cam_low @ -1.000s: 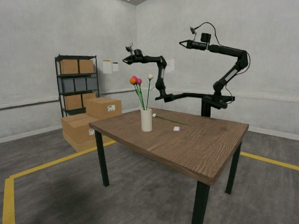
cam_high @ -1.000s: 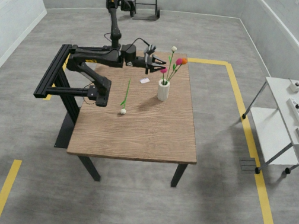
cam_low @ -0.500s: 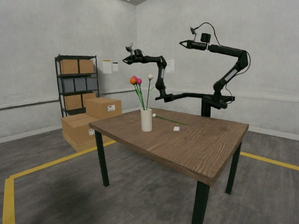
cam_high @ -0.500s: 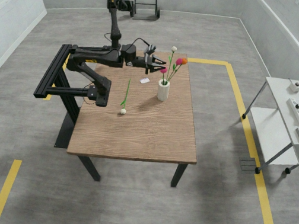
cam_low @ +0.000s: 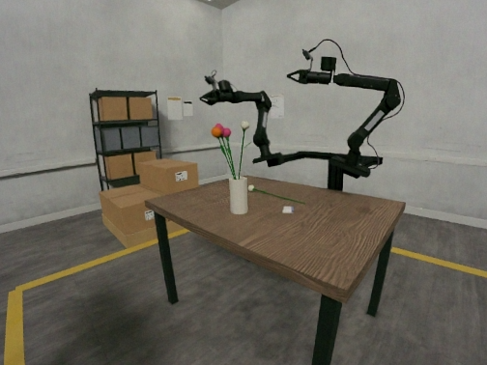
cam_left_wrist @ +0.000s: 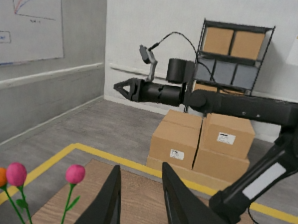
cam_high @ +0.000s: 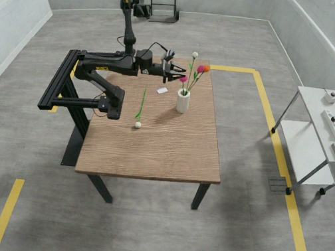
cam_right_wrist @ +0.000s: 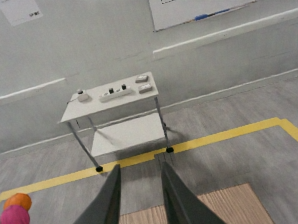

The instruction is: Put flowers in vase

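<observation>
Four flowers stand in the vase; one white one lies on the tabletop.

You have a cream-white vase [cam_high: 183, 101] [cam_low: 239, 196], a tall cylinder with faint vertical ribbing, upright on the wood-grain table [cam_high: 149, 149] [cam_low: 290, 241] [cam_left_wrist: 142, 192] [cam_right_wrist: 235, 202]. Stems down in it stand an orange bloom [cam_high: 207, 68] [cam_low: 216, 131] [cam_left_wrist: 2, 177] [cam_right_wrist: 19, 201], two magenta blooms [cam_high: 201, 69] [cam_low: 226, 132] [cam_left_wrist: 75, 174] [cam_right_wrist: 15, 215] and a white bloom [cam_high: 195, 54] [cam_low: 244, 125]. Their heads are rounded, on thin green stems with small leaves, fanning outward above the rim.

Your fifth flower, the loose white flower [cam_high: 138, 125] [cam_low: 251, 188], lies beside the vase on the robot's side, its slim stem stretched across the brown grain and a leaf near its round head. Near its stem and the vase lies a small, flat white block [cam_high: 162, 90] [cam_low: 288, 210].

Both of your grippers are raised well above the tabletop and let go of everything. The left gripper [cam_low: 288, 75] [cam_left_wrist: 141, 169] has its dark, tapering fingers parted somewhat, less than half open, with nothing between them. The right gripper [cam_high: 185, 73] [cam_low: 201, 98] [cam_right_wrist: 141, 169] is parted about the same and is likewise empty; from overhead its tips overlap the area near one magenta bloom, but it grips no flower.
</observation>
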Available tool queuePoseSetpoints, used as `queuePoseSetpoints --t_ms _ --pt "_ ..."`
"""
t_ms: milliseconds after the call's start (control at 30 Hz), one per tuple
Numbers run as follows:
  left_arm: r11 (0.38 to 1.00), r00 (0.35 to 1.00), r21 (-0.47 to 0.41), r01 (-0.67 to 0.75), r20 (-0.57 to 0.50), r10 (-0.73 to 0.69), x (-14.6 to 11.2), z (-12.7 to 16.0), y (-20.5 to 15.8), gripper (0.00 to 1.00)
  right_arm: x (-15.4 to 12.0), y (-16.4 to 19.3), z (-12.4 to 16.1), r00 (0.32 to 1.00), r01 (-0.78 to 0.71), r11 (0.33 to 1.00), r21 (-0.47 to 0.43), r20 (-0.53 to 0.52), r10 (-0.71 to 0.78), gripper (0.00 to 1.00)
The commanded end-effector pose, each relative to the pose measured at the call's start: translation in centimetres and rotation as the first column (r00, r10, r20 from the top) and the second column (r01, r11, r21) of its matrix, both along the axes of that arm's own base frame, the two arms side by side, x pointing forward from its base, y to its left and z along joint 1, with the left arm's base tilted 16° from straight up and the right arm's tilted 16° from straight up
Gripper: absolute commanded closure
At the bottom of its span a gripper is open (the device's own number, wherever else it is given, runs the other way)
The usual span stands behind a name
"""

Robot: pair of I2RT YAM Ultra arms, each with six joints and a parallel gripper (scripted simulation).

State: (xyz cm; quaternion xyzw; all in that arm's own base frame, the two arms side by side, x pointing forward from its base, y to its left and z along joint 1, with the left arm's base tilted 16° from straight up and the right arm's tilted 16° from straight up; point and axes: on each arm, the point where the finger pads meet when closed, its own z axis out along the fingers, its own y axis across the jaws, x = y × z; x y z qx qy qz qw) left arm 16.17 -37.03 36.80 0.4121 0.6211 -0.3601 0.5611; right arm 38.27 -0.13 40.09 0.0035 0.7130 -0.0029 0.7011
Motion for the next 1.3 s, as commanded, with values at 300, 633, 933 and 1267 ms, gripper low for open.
queuePoseSetpoints --t_ms 300,633,933,1267 --pt "0.968 1.0 0.252 0.008 -0.024 -0.002 1.6 -7.5 -4.3 0.7 0.4 0.1 -0.2 1.0 -0.011 1.0 0.001 -0.004 0.011 0.7" --pt "0.84 0.997 0.541 0.038 -0.073 0.001 3.0 -18.9 -6.7 0.7 0.4 0.1 -0.2 1.0 -0.011 1.0 0.001 -0.004 0.011 0.7" --pt "0.548 0.989 0.827 0.125 -0.15 0.0 3.1 -33.9 -5.3 0.7 0.4 0.1 -0.2 1.0 -0.011 1.0 0.001 -0.004 0.011 0.7" --pt "0.24 0.973 0.945 0.222 -0.229 0.003 1.9 -45.1 -0.9 0.7 0.4 0.1 -0.2 1.0 -0.011 1.0 0.001 -0.004 0.011 0.7"
